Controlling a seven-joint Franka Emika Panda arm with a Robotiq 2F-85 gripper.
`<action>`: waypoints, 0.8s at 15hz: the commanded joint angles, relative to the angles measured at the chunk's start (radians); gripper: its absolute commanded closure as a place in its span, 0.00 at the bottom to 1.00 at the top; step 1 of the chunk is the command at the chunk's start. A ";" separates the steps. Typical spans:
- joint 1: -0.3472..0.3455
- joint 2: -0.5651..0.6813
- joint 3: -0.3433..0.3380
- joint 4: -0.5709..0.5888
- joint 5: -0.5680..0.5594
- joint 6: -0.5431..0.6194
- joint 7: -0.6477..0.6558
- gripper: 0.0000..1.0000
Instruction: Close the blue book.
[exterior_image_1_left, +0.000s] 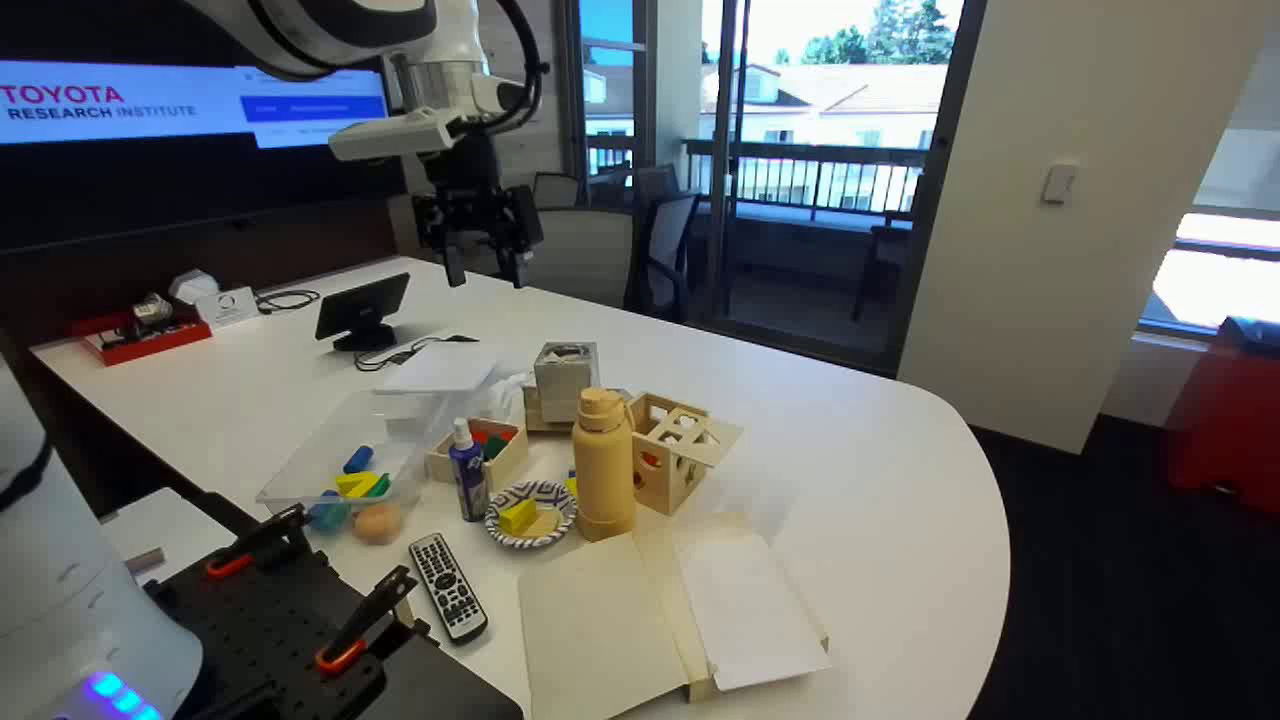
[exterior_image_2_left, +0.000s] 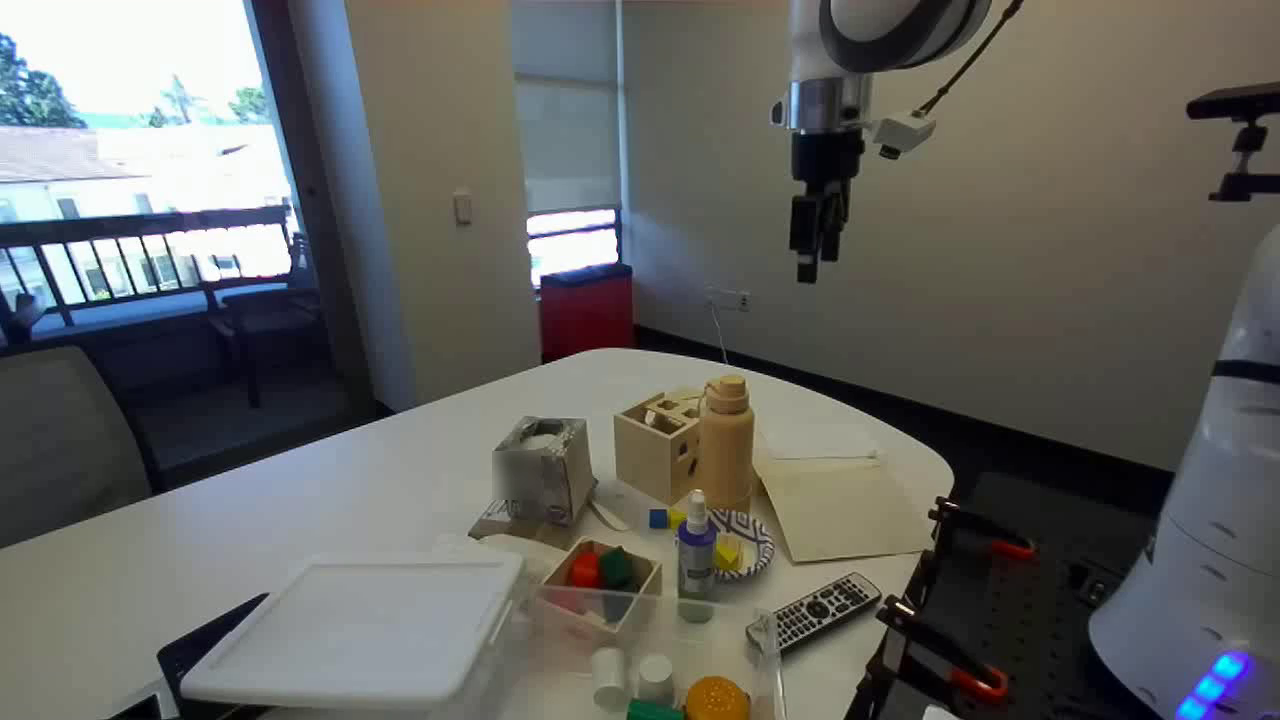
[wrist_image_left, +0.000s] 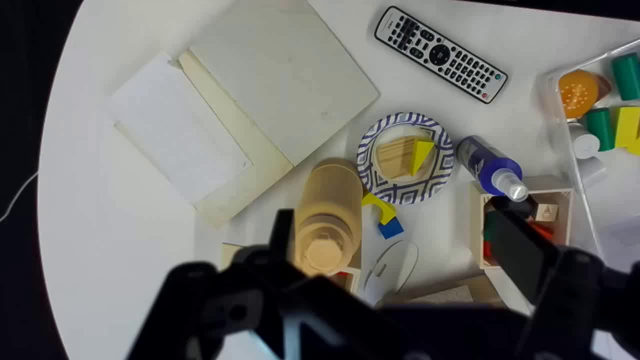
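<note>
The book (exterior_image_1_left: 597, 630) lies open on the table, inner side up, also seen in an exterior view (exterior_image_2_left: 845, 510) and the wrist view (wrist_image_left: 290, 75). Its cream inside and spine strip show; no dark blue cover is visible. White pages or paper (exterior_image_1_left: 750, 605) lie over one half. The mustard bottle (exterior_image_1_left: 604, 470) stands upright by the book's edge. My gripper (exterior_image_1_left: 487, 276) is open and empty, high above the table, apart from the book. It also shows in an exterior view (exterior_image_2_left: 818, 265) and, fingers wide apart, in the wrist view (wrist_image_left: 393, 220).
A grey remote control (exterior_image_1_left: 448, 588) lies beside the book. A patterned bowl (exterior_image_1_left: 531, 541), a spray bottle (exterior_image_1_left: 468, 475), a wooden shape box (exterior_image_1_left: 665, 480), a tissue box (exterior_image_1_left: 566, 378) and a clear bin (exterior_image_1_left: 300, 470) with toy pieces stand close by. The table's rounded edge (wrist_image_left: 45, 150) is near the book.
</note>
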 joint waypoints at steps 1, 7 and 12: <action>-0.002 0.000 0.002 0.001 0.001 -0.002 -0.001 0.00; -0.012 0.056 0.028 -0.055 -0.029 0.109 0.083 0.00; -0.067 0.265 0.073 -0.188 -0.167 0.485 0.333 0.00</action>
